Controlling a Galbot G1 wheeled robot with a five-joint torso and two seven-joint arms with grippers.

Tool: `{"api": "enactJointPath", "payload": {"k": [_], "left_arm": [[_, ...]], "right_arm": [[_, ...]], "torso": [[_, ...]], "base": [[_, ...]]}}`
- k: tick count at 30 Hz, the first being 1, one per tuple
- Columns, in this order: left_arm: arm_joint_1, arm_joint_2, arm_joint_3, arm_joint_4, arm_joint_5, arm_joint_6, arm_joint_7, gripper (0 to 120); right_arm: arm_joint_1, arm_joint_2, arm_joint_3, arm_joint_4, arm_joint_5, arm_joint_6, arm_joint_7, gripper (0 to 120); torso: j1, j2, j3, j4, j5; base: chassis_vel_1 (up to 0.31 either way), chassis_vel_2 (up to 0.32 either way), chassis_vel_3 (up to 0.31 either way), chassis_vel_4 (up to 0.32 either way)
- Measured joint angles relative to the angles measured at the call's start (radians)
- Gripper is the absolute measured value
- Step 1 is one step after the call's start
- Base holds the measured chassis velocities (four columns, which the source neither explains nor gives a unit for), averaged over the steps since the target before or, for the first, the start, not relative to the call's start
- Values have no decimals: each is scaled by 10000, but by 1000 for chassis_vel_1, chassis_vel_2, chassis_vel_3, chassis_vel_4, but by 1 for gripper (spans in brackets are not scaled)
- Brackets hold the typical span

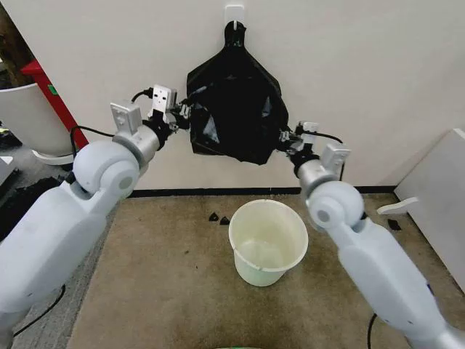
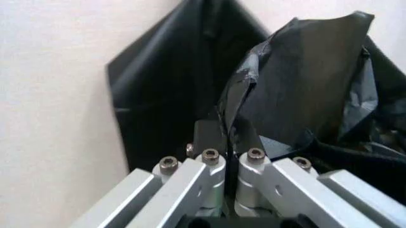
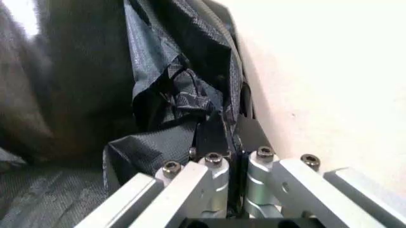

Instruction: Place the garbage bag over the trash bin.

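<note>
Left end effector (image 1: 183, 115) and right end effector (image 1: 285, 139) are each clamped on an edge of the garbage bag (image 1: 234, 109), which hangs against the wall above the trash bin (image 1: 268, 241) on the floor. The thin film could tear or slip if pulled unevenly. The wrist views show the pinched folds; the head view shows the bin below.
</note>
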Motion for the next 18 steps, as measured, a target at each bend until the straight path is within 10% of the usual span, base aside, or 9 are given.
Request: {"api": "enactJointPath", "payload": {"k": [18], "left_arm": [[-559,216,456,-1464,-3423,177,-341,0]], "right_arm": [[-1911,-2752,2828,3129,2633,-1301,-49,0]], "torso": [[0,0,1,1,-1]], "base": [[0,0,0,0]]}}
